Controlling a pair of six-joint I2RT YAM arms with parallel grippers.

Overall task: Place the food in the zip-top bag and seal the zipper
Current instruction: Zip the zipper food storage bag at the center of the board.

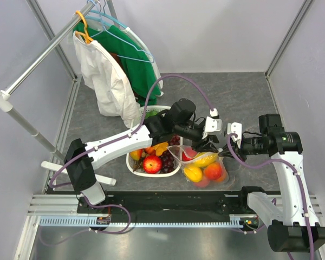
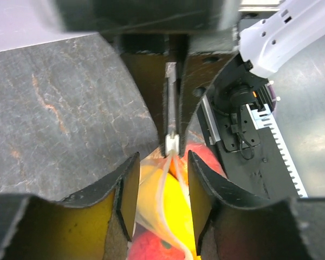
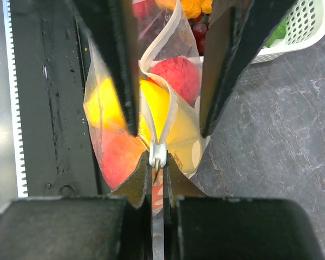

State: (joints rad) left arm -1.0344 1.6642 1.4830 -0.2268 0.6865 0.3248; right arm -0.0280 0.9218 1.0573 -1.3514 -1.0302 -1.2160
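- One white basket (image 1: 146,174) on the tabletop (image 1: 244,97) holds fruit (image 1: 152,163) not yet bagged.
- Left gripper (image 2: 162,181): jaws half open astride the mouth of the dotted bag (image 3: 190,151), gripping nothing, likely ready to press it closed.
- That one bag, beside the basket, holds at least four pieces.
- Right gripper (image 3: 158,169): jaws pinched on the zipper (image 3: 172,111) end, anchoring it.

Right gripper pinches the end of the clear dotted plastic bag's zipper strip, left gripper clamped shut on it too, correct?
No. The left gripper is open, fingers straddling the zipper strip, per the left wrist view. The right gripper does pinch its end.
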